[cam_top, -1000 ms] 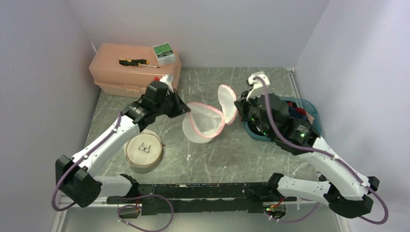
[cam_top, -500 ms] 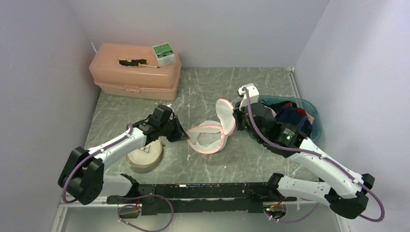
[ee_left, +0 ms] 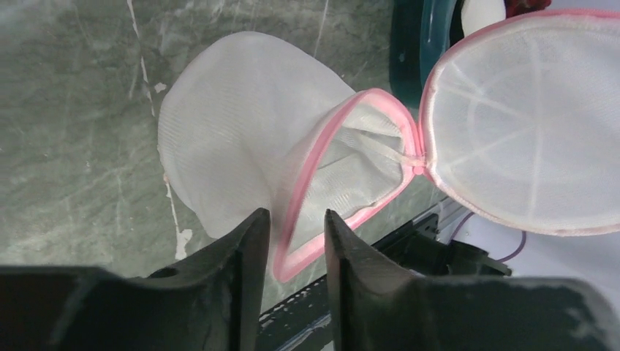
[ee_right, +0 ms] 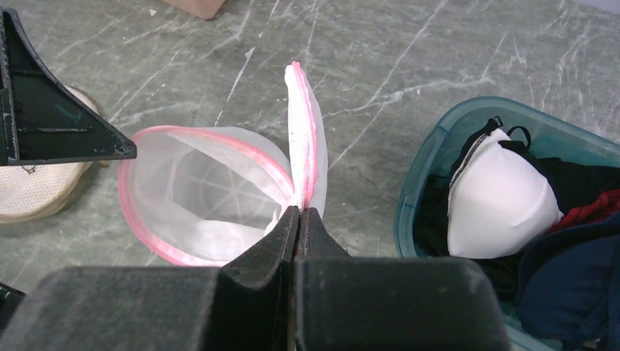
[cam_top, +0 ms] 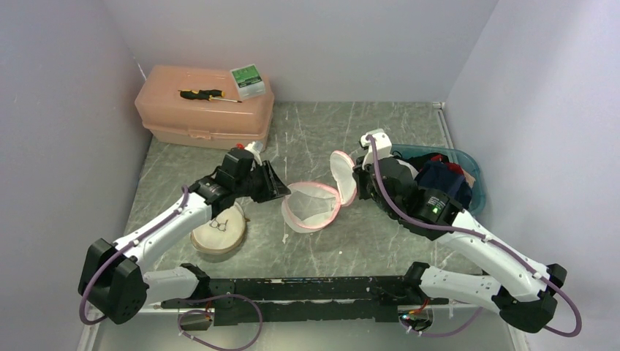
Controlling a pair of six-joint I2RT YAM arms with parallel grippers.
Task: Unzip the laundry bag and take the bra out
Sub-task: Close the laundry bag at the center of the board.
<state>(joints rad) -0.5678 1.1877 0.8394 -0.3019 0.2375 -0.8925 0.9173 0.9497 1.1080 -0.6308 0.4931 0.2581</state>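
The white mesh laundry bag (cam_top: 311, 208) with a pink rim lies unzipped in mid-table, its round lid (cam_top: 341, 175) standing up. The bag looks empty inside in the right wrist view (ee_right: 197, 183). My right gripper (ee_right: 299, 210) is shut on the lid's outer edge; it also shows in the top view (cam_top: 356, 179). My left gripper (ee_left: 296, 216) is open with the bag's pink rim (ee_left: 322, 153) between its fingers; it also shows in the top view (cam_top: 281, 191). A white bra (ee_right: 504, 197) lies in the teal bin (ee_right: 424, 168).
The teal bin (cam_top: 471, 164) with dark clothes sits at the right, partly under my right arm. A beige round pouch (cam_top: 217, 232) with a bra drawing lies under my left arm. A pink toolbox (cam_top: 197, 117) with a screwdriver (cam_top: 208, 94) and a green box (cam_top: 247, 80) stands back left.
The bag came down from a raised position to the table. My left gripper dropped, then rose slightly to the bag's left rim. My right gripper lowered with the lid.
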